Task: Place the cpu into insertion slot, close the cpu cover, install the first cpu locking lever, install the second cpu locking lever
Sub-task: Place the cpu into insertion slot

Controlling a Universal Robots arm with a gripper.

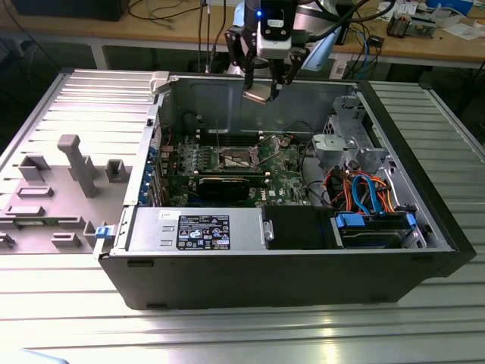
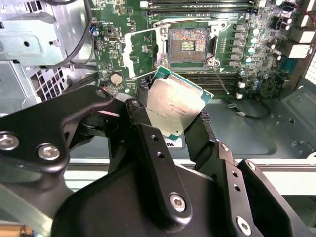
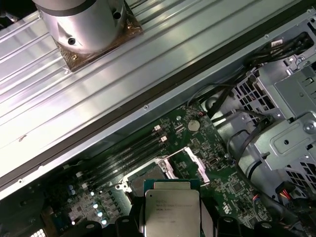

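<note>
exterior view: an open computer case lies on its side on a ribbed metal surface. the arm hangs over the case's far wall. its jaws pinch the cpu, which is tilted and well above the green motherboard. the insertion slot sits on the board below, with nothing in it. the cpu cover appears to stand raised beside the slot, though it is hard to make out from here. grey fixture blocks stand on the surface at the exterior view's left.

second wrist view: the cpu is gripped between two black fingers that press on opposite edges. its silvery top faces the camera and a green rim shows around it. beyond it the insertion slot is bare, its contact field exposed. the cpu cover is swung open just beside the slot. the cpu is clear of the board and touches neither.

first wrist view: the cpu sits in the jaws, top up. the open insertion slot is near it, and the cpu cover is folded away beside the slot. a metal drive cage fills one end of the case.
</note>
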